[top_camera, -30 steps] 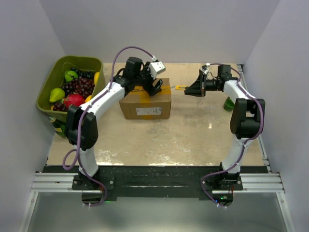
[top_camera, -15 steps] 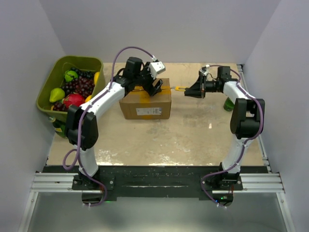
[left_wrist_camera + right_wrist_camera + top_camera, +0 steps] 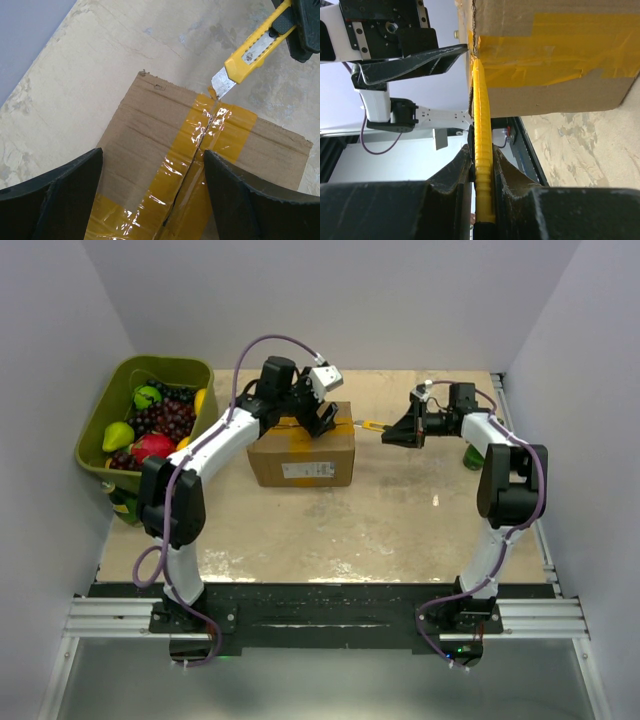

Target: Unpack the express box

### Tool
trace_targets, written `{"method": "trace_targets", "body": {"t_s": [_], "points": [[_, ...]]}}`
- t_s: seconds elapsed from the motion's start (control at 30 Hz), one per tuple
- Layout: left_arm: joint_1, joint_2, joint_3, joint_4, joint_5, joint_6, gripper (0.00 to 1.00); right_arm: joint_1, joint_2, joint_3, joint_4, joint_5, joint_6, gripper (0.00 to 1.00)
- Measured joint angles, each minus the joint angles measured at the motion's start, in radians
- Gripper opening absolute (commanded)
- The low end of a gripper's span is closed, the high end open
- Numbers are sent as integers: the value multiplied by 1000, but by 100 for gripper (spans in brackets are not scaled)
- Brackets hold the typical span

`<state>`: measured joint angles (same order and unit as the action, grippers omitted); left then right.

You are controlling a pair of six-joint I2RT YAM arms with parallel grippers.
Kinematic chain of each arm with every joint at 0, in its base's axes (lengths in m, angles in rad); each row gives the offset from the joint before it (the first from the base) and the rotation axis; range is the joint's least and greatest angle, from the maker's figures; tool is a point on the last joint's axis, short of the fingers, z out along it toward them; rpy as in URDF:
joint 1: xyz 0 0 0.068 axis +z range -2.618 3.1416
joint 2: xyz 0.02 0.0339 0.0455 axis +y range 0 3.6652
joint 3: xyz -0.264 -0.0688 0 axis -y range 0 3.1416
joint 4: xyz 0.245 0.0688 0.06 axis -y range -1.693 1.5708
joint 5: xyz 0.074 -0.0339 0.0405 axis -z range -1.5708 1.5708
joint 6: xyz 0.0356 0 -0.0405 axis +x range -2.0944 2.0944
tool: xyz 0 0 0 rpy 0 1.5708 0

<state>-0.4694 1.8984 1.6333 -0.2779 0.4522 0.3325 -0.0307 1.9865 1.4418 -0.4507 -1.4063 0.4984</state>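
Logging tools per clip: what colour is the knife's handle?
The knife has a yellow handle and a silver blade; it shows clearest in the left wrist view.

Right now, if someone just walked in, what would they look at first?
Probably the yellow utility knife, clamped in the right gripper, with its blade at the edge of the taped seam on the express box mid-table. Next, the left gripper, open over the box top, and the olive-green bin heaped with grapes and other fruit at the far left.
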Motion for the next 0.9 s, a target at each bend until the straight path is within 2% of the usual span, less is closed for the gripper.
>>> {"method": "trace_targets", "body": {"t_s": [0.33, 0.7, 0.9], "points": [[1, 11, 11, 7, 8, -1, 86, 10, -40, -64, 66, -8, 74, 0], [1, 16, 14, 9, 8, -1, 86, 28, -105, -203, 281, -27, 315, 0], [1, 16, 14, 11, 5, 0, 86, 29, -105, -202, 282, -29, 333, 0]]}}
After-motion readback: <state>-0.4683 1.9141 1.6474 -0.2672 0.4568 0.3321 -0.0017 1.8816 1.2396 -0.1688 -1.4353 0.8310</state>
